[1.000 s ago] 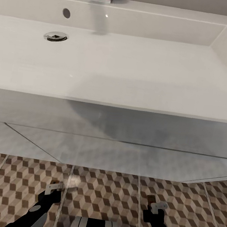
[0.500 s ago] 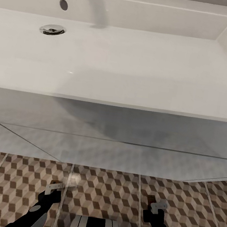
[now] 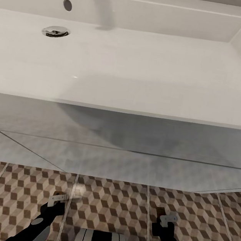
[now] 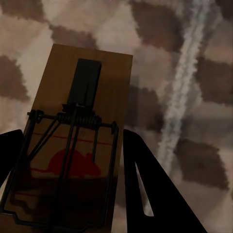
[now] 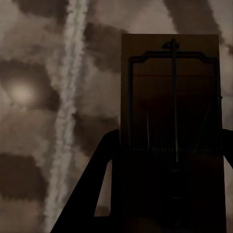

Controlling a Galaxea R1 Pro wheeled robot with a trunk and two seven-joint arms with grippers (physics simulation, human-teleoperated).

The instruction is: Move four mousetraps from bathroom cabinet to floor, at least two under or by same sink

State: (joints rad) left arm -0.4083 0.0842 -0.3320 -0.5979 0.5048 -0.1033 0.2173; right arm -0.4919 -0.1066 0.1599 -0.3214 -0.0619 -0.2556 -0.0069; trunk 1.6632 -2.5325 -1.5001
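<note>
Head view matches half a second ago; we're parked facing the sink (image 3: 137, 111). Left gripper (image 4: 73, 194) pinches a mousetrap (image 4: 80, 131), right gripper (image 5: 170, 189) another mousetrap (image 5: 170, 121), above the bathroom floor (image 3: 115, 205); lowering comes next.

We find no readable words, brands or numbers anywhere. The one sign we can make out is a red mouse silhouette printed on the mousetrap (image 4: 77, 141) in the left wrist view.
</note>
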